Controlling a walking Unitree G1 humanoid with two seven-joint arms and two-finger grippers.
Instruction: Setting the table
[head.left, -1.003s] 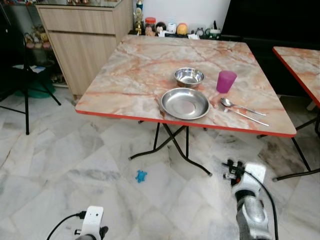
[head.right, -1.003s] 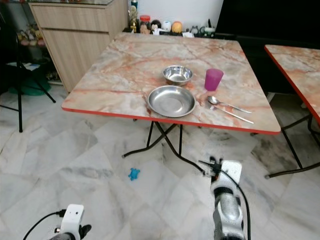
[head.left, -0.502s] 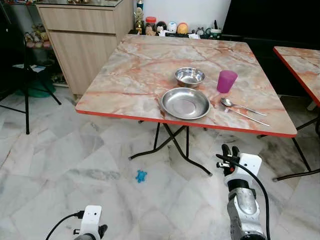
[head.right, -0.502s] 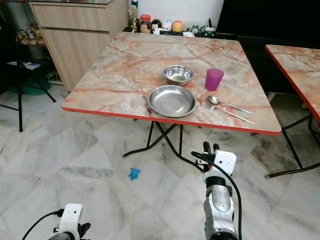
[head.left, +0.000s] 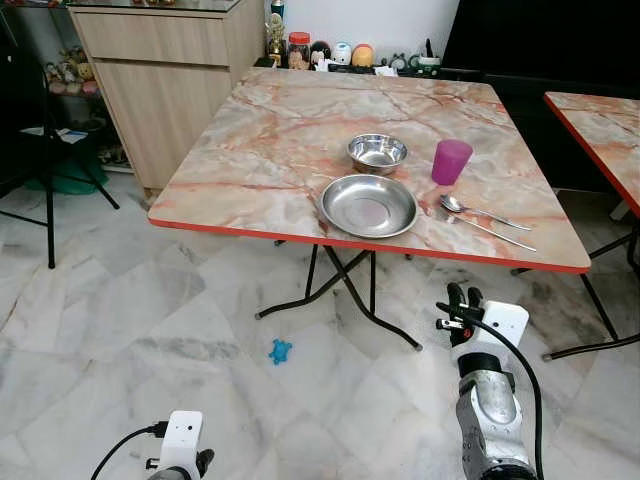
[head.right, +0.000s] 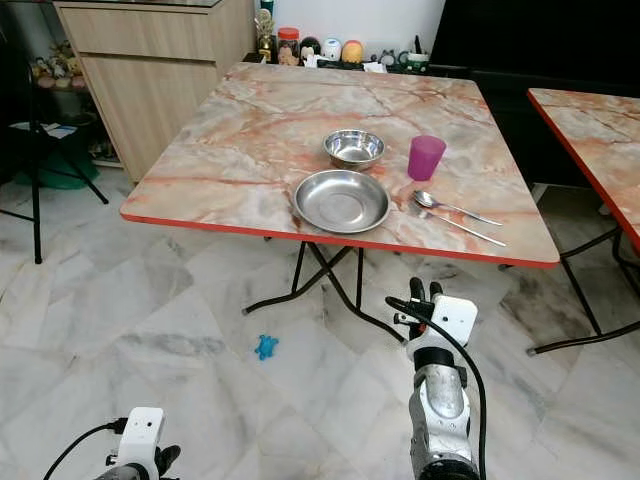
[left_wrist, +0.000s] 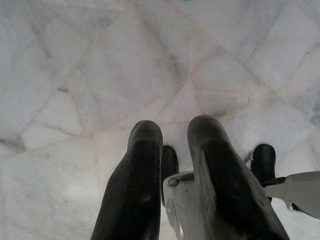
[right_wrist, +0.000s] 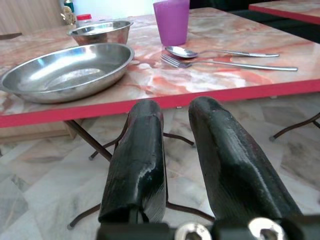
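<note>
Tableware grouped near the worktop's front edge

Plate (head.left: 368, 206), a round steel one, sits just inside the front edge of the marble-patterned worktop (head.left: 260, 150), a little right of the middle. Behind it, nearly touching its rim, stands a small steel bowl (head.left: 377, 153). To the right of the bowl is a purple cup (head.left: 451, 161), upright. In front of the cup, toward the front right corner, a spoon (head.left: 470, 208) and a fork (head.left: 489, 229) lie side by side, handles pointing to the right edge. Jars and small ornaments (head.left: 320, 50) line the far edge of the worktop.

The right pincer (right_wrist: 175, 145) is raised below the front edge, level with the red rim, its two black fingers (right_wrist: 137, 160) pointing toward the spoon and fork with a narrow gap between them and nothing held. The left pincer (left_wrist: 172, 150) hangs low over the pale marble floor (head.left: 120, 320), fingers close together and empty.

A small blue object (head.left: 281, 351) lies on the floor under the worktop's front edge. A wooden cabinet (head.left: 165, 70) stands beyond the left corner, and a second worktop (head.left: 600, 125) of the same pattern is off to the right.
</note>
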